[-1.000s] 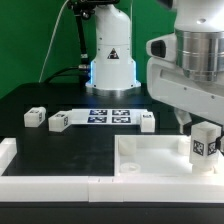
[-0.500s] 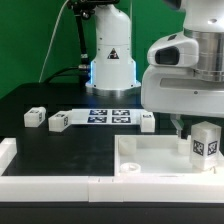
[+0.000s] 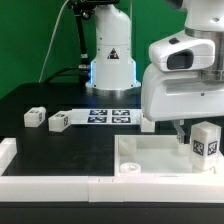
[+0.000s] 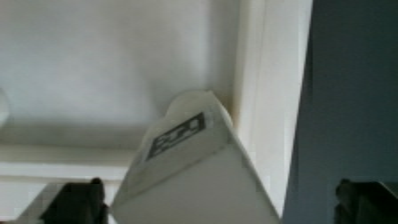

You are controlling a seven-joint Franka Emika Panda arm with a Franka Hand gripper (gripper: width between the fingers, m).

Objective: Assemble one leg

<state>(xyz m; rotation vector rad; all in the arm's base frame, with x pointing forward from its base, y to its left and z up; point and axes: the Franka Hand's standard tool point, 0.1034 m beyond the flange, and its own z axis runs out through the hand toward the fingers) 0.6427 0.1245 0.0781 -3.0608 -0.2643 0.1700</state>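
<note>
Leg [image 4: 187, 165] stands upright between the spread fingers [image 4: 79, 200].

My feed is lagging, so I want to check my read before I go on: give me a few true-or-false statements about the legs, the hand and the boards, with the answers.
1. An upright leg stands on the large white piece at the exterior view's right. True.
2. The hand is shut on that leg. False: in the wrist view its fingertips stand wide apart, so the hand is open.
3. Two loose legs sit on the black table, to the exterior view's left of the marker board. True.
4. The marker board lies inside the large white piece. False: it lies flat on the black table, beyond that piece.
</note>
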